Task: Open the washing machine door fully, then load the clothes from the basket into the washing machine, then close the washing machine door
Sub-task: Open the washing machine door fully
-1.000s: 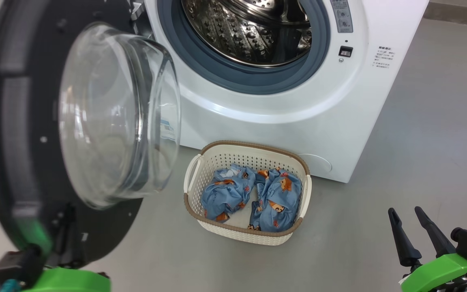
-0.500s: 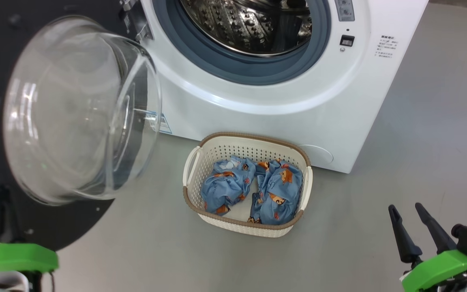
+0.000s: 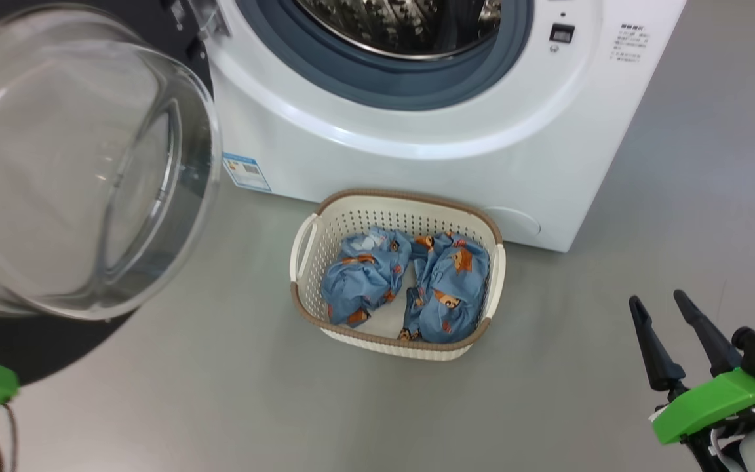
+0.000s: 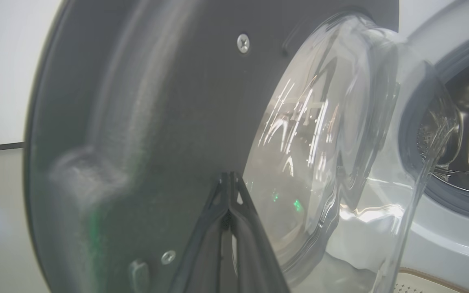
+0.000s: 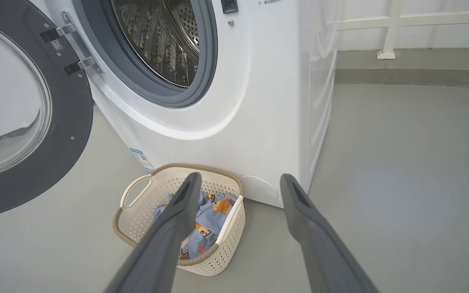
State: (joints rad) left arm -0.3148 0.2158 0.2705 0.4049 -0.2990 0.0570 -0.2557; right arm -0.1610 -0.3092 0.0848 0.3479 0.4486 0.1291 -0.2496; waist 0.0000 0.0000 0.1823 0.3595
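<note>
The clothes [image 3: 446, 285], two crumpled light blue bundles printed with orange-brown bears, are lying side by side in the basket [image 3: 410, 195], which is sitting on the floor at 6 o'clock from the washing machine [image 3: 417, 177] drum. They are probably going to handle soft, light and limp; pinching a raised fold on top of one bundle looks best. The door [image 3: 76, 164] is hanging open at 9 o'clock from the basket. The right pincer [image 3: 656, 298] is waiting spread wide and empty at 4 o'clock. The left pincer [image 4: 229, 179] is pressed fully together, holding nothing, by the door's black inner face.
</note>
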